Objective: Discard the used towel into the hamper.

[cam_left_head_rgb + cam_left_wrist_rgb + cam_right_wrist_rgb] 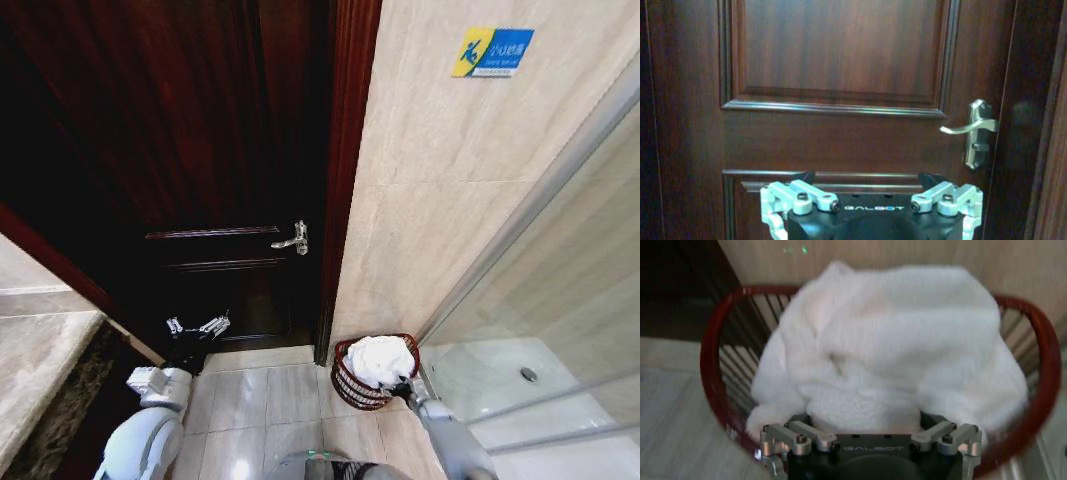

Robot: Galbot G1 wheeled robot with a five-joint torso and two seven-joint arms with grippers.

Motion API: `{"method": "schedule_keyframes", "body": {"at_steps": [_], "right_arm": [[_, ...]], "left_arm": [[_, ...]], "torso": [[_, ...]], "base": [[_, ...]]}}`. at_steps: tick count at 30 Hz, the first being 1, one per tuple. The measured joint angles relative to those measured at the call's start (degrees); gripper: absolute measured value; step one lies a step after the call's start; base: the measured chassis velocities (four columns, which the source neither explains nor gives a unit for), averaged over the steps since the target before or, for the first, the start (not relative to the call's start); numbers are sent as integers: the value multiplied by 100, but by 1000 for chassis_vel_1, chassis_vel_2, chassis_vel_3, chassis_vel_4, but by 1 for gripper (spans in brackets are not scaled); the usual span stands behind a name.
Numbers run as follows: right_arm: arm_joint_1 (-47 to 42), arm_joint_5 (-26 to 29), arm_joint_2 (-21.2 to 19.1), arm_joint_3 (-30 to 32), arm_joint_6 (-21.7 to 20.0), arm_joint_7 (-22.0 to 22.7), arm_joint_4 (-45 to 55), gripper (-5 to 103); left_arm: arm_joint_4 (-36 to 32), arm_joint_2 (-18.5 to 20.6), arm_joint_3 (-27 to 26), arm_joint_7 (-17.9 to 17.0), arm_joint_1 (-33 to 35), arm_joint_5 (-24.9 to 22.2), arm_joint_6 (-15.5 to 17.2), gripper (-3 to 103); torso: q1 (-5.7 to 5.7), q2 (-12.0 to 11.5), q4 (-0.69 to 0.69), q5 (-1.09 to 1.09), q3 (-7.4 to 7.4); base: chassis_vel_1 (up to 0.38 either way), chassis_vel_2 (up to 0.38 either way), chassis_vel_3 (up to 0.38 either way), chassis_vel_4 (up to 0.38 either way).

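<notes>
My right gripper [402, 388], low and right of centre in the head view, is open at the white towel [381, 360] inside the hamper [345, 378]; my spread left gripper [197, 327] waits by the door [180, 140].

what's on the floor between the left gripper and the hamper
In the head view, only bare pale floor tiles lie between the left gripper, raised before the dark door, and the hamper. The white towel fills the hamper, with the right gripper at it.

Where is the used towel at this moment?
In the head view, the white towel sits bunched in the hamper on the floor at the robot's right, against the tiled wall beside the door frame, with the right gripper at it.
</notes>
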Motion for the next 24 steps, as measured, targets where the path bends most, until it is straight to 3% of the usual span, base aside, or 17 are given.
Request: {"method": "schedule_keyframes", "body": {"at_steps": [10,24], "right_arm": [[817,-492,278,340,10,165,-1016,103],[926,-557,396,518,-169,399,-1321,66]], "left_arm": [[0,0,0,0,0,0,0,100],[0,0,0,0,0,0,0,100]], "torso": [[0,0,1,-2,0],[0,0,2,-1,-1]], "base": [[0,0,0,0],[0,0,0,0]]}}
